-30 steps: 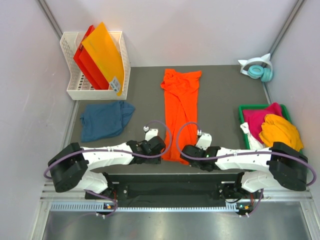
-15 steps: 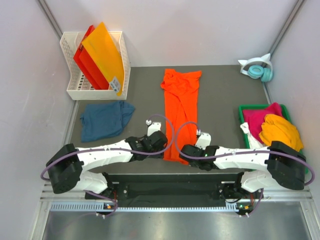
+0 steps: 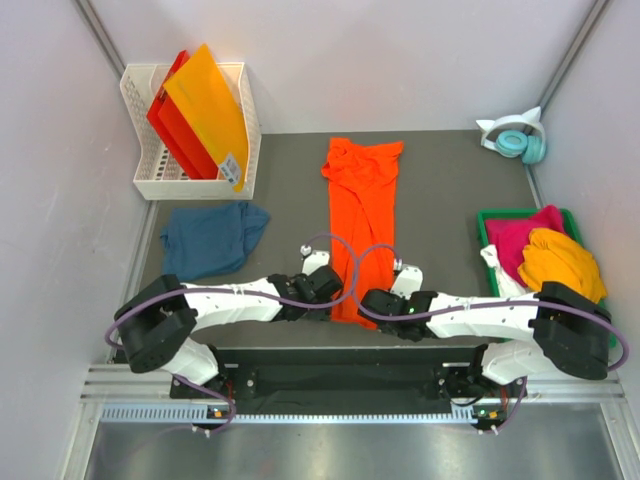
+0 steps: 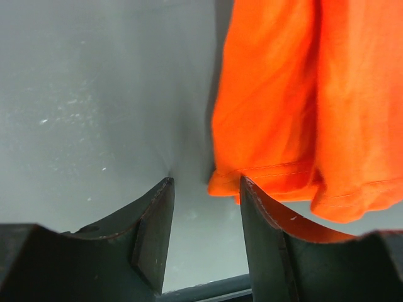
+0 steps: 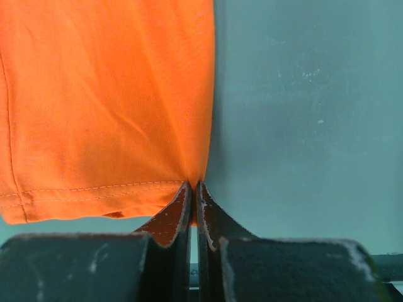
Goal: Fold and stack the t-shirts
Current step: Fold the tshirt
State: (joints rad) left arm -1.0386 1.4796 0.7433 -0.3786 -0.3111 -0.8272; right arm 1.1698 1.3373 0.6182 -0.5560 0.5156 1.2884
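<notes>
**Both hands at the near hem: one has its corner, one is lining up**

The orange t-shirt (image 3: 362, 215) lies mid-desk as one long narrow strip, running from the far side down to the near edge. That looks like the sleeves-in fold already made, so the hem is the natural place to grab for the next fold.

And that's where the action is. The right hand (image 5: 194, 187) is clenched tight on the hem's right corner, cloth pinched between its fingertips just above the stitching line. The left hand (image 4: 206, 189) is released, fingers apart and low over the desk (image 3: 450, 190). The hem's left corner sits at the mouth of the gap, with one finger against the cloth's edge. Nothing is gripped there yet.

Both forearms reach in low and nearly level from either side, wrists turned toward the shirt, meeting at its near end. My read: the left closes next, so both corners can lift together.

Further out, a blue t-shirt (image 3: 210, 240) sits rumpled on the left. On the right, a green tray (image 3: 487, 214) holds magenta (image 3: 525, 238), yellow (image 3: 565, 262) and white (image 3: 497, 270) shirts, waiting.
</notes>
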